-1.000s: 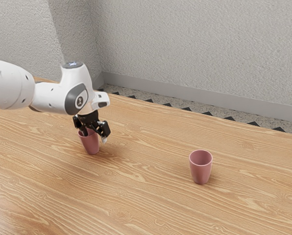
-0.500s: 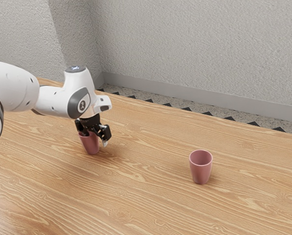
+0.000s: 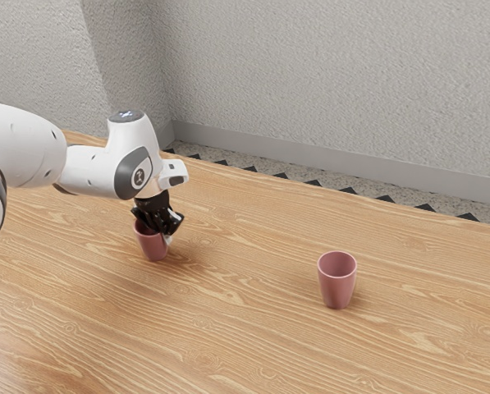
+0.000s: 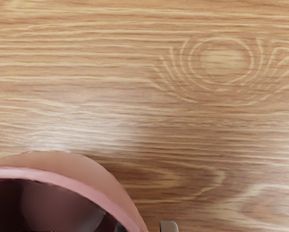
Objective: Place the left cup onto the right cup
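Wood-grain table (image 3: 253,328) is stretching to grey walls (image 3: 327,74). I am seeing gripper (image 3: 157,222) pinching left cup (image 3: 152,245) by its rim (jaws narrow); right cup (image 3: 336,279) is standing well apart, open boards lying between.
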{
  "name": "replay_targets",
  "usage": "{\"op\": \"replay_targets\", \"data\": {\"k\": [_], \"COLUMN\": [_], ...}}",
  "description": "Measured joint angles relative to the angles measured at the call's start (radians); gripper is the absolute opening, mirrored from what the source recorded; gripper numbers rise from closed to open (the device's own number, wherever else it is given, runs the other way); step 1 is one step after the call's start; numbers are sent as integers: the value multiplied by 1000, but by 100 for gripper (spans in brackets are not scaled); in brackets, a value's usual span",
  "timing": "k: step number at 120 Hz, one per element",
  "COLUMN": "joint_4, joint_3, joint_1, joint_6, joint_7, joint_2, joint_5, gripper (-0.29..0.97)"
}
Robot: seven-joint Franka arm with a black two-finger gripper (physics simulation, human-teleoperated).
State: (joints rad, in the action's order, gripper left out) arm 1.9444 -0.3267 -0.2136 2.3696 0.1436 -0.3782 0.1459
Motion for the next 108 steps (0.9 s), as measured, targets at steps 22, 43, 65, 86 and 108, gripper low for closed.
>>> {"op": "replay_targets", "data": {"k": [22, 43, 65, 86, 108], "joint_4": [1, 1, 0, -2, -3], "joint_3": [0, 0, 0, -1, -2], "joint_1": [-4, -4, -6, -20, -65], "joint_6": [1, 0, -3, -14, -71], "joint_7": [-12, -19, -24, -25, -33], "joint_2": [2, 2, 7, 25, 83], "joint_5": [-4, -5, -5, -9, -26], "gripper": [-11, -11, -11, -10, -10]}}
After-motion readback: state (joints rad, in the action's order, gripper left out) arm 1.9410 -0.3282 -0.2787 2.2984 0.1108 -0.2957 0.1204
